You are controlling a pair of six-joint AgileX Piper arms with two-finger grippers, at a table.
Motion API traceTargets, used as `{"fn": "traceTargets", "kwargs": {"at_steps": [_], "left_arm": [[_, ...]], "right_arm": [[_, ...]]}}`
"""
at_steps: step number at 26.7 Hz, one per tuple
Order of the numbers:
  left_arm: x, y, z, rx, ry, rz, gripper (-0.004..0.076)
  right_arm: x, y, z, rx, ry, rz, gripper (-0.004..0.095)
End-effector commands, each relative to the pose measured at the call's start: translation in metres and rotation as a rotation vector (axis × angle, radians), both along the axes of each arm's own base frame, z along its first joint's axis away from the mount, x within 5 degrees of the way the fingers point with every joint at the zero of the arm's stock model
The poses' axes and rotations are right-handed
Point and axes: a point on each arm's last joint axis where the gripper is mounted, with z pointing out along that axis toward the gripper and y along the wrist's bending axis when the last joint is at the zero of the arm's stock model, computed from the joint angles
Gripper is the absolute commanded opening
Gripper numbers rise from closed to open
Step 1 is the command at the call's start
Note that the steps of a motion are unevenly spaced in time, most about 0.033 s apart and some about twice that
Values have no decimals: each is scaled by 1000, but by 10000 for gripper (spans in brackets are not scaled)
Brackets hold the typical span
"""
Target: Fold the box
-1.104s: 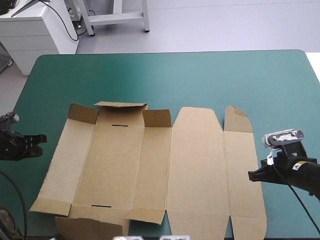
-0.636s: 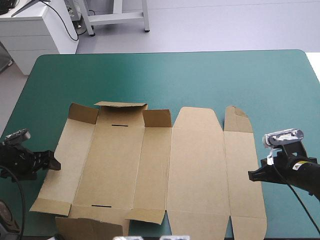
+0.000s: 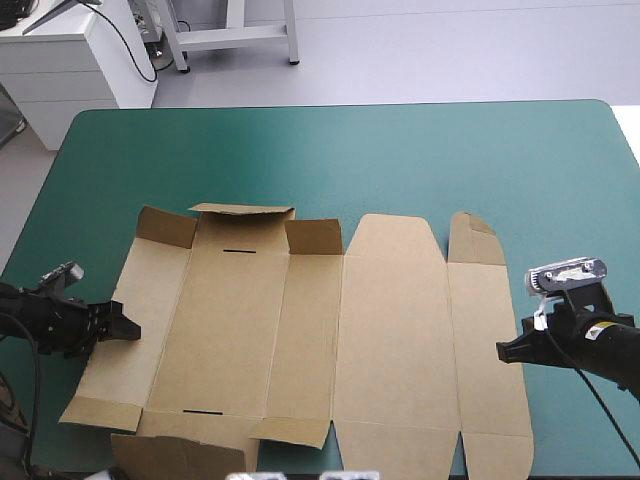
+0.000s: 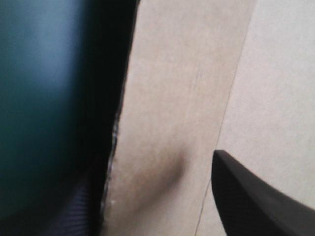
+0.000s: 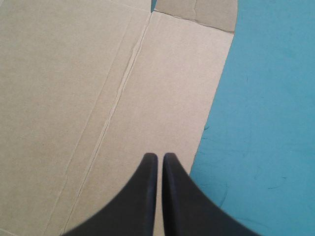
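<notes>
Left end effector (image 3: 130, 328) spread open, straddling the left edge of the box (image 3: 390, 330); box lies flat on the teal-green tabletop (image 3: 400, 150), long axis left-right, far flaps slightly raised; right end effector (image 5: 157, 162) clenched, empty, over the box's right edge; left arm looks better placed to lift a wall
</notes>
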Motion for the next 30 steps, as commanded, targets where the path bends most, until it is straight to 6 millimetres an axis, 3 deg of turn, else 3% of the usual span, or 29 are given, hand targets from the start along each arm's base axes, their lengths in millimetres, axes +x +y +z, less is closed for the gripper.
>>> {"fn": "traceTargets", "kwargs": {"at_steps": [1,11,18,30], "left_arm": [[-1,-8,15,-97,-24,-18,442],[-10,-20,1,-161,-6,-36,442],[-8,-39,-3,-91,50,-199,435],[-2,-38,2,-48,40,-230,154]], "right_arm": [[3,-1,12,11,-74,-15,20],[5,-1,13,16,-96,-22,20],[6,-1,14,13,-113,-25,20],[3,0,12,11,-77,-7,20]]}}
